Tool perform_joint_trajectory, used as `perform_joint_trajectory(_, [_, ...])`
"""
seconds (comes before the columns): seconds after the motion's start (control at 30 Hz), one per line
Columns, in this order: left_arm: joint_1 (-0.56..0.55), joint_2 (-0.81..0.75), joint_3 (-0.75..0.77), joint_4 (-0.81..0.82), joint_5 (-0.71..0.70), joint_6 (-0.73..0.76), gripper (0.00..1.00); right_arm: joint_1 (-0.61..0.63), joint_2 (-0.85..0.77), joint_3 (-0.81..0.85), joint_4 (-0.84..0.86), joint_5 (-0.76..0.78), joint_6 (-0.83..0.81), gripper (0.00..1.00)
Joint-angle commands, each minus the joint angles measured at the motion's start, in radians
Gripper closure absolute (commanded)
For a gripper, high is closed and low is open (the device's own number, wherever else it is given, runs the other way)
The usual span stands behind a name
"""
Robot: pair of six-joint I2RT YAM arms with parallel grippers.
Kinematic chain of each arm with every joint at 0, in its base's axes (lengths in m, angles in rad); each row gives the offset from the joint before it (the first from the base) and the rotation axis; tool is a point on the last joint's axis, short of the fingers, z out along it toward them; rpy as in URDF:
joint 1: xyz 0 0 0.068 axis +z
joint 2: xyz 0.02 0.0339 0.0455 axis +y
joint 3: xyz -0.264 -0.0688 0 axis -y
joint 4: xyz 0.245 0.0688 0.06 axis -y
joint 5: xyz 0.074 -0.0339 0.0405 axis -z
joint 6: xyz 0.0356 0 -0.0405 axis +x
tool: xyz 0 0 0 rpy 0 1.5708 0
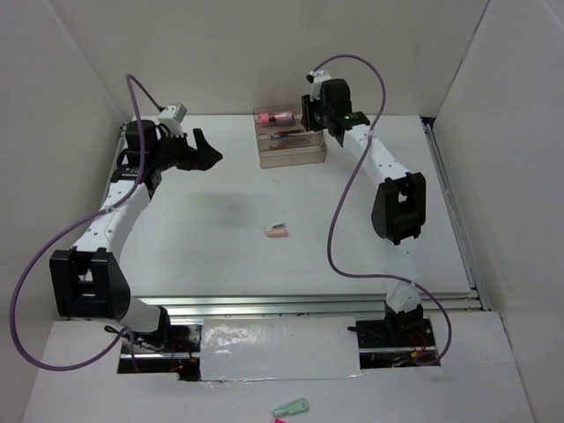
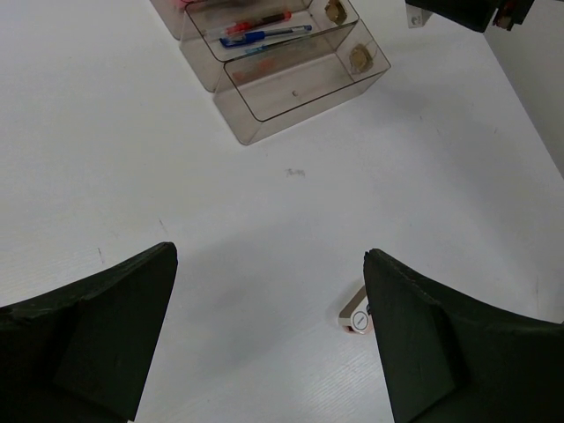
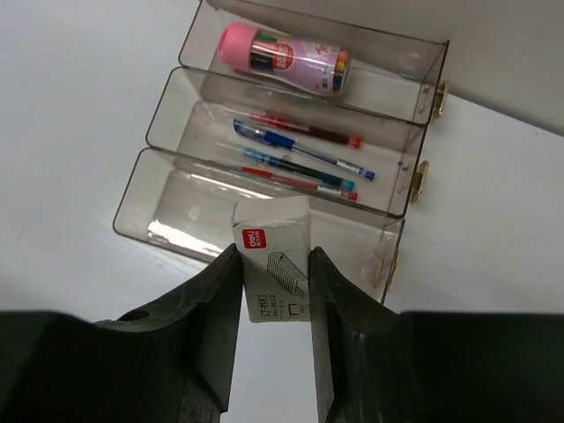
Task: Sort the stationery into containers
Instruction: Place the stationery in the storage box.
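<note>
The clear smoky organiser [image 1: 289, 141] stands at the back of the table, its three compartments stepped. My right gripper [image 3: 275, 273] is shut on a small white box [image 3: 275, 256] printed with staples, held just above the near wall of the lowest compartment [image 3: 159, 189]. Red and blue pens [image 3: 300, 159] lie in the middle compartment, and a pink tube [image 3: 286, 60] in the highest. A small pink-and-white stapler [image 1: 277, 231] lies mid-table. My left gripper [image 2: 269, 291] hangs open above the table, with that stapler [image 2: 355, 317] beside its right finger, untouched.
A pale green clip-like item [image 1: 291, 408] lies off the table near the front edge. White walls close in the left, back and right sides. The right arm's wrist [image 2: 467, 11] shows at the top right of the left wrist view.
</note>
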Motion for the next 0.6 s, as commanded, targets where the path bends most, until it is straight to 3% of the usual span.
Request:
perform_joint_trajectory(0.0, [0.006, -0.006, 0.016, 0.053, 0.024, -0.017, 0.01, 0.019, 0.058, 0.013, 0.122, 0.039, 0.005, 0.83])
perform_joint_trajectory(0.27, [0.004, -0.008, 0.010, 0.064, 0.026, -0.032, 0.01, 0.040, 0.138, 0.034, 0.178, 0.103, 0.011, 0.83])
perform_joint_trajectory(0.57, [0.004, -0.009, -0.008, 0.069, 0.020, -0.014, 0.01, 0.023, 0.164, -0.016, 0.184, 0.069, -0.025, 0.79])
